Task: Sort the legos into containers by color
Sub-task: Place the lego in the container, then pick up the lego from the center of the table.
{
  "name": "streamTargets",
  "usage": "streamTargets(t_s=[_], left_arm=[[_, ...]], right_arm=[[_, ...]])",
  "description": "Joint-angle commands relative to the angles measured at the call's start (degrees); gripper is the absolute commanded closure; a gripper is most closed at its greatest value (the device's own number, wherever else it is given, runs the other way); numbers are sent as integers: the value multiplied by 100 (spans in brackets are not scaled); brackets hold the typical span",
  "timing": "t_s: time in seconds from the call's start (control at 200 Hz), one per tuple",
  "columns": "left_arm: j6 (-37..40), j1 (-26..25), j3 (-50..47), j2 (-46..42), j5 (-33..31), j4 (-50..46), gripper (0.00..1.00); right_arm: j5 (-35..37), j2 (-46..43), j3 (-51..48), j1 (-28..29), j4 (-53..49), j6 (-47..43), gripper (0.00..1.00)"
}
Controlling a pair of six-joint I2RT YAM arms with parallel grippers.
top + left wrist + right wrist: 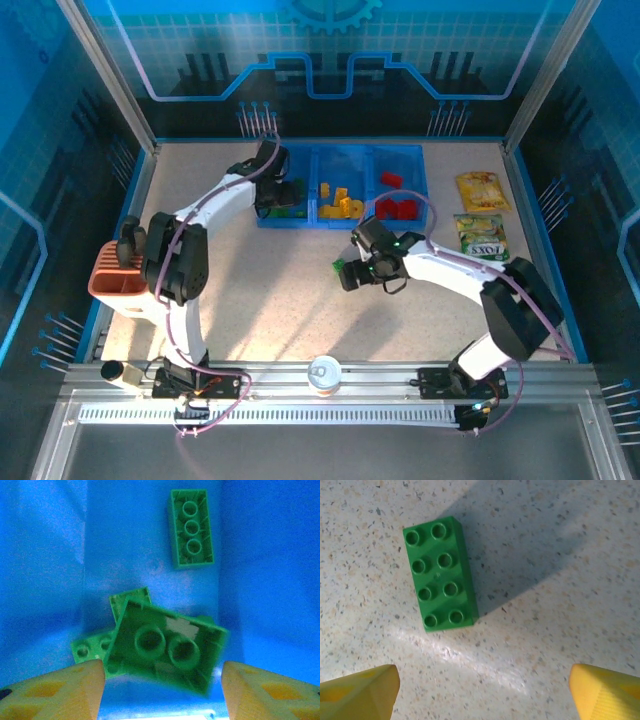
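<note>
**A:** What is the right pincer (484, 675) doing?

**B:** It's spread wide and pinching nothing. Just ahead of it, a little to its left, a green studded plastic brick (440, 575) lies flat on the speckled desk (560, 580). The studs face up, in 2 rows of 4.

**A:** How would that brick handle?

**B:** My guess is light, rigid and slick-sided. I'd close across the 2 long flat sides at mid-length so it can't pivot. The brick sits slightly askew to the tips, so the wrist would need a small turn.

**A:** And the left pincer (162, 666)?

**B:** Also spread, above the left compartment (130, 545) of the translucent blue plastic tray (345, 148). Between its tips is a blurred green brick (165, 647), tilted with its hollow side up. It looks loose, though I can't tell whether a pad touches it. Under it lie 2 more green bricks (90, 650), and farther beyond sits a 4th green brick (192, 527), also upside down.

**A:** Totals?

**B:** There are 3 compartments. The left one holds at least 4 green, and 1 green is on the desk. To that pincer's right are the yellow bricks (340, 200) in the middle compartment, roughly 5. Beyond them are the red bricks (397, 205), roughly 4. Both lots are too small to count surely.
</note>
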Motion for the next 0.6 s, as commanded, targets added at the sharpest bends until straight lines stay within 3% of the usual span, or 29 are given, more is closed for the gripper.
streamTargets(t_s=[0.0, 0.08, 0.195, 0.33, 0.49, 0.595], left_arm=[[49, 29, 129, -157, 69, -286, 26], [-15, 29, -59, -432, 134, -188, 21], [-105, 22, -302, -948, 231, -257, 20], [-369, 20, -1265, -2217, 287, 29, 19], [-573, 13, -2591, -3778, 316, 239, 18], [-563, -140, -3299, -4708, -43, -70, 18]], right_arm=[[86, 360, 456, 139, -30, -55, 11], [103, 685, 681, 179, -36, -97, 11], [274, 1203, 1088, 215, -191, -176, 11], [344, 1743, 1475, 215, -300, -263, 14], [440, 2042, 1844, 324, -543, -272, 46], [609, 2052, 2362, 457, -881, -271, 69]])
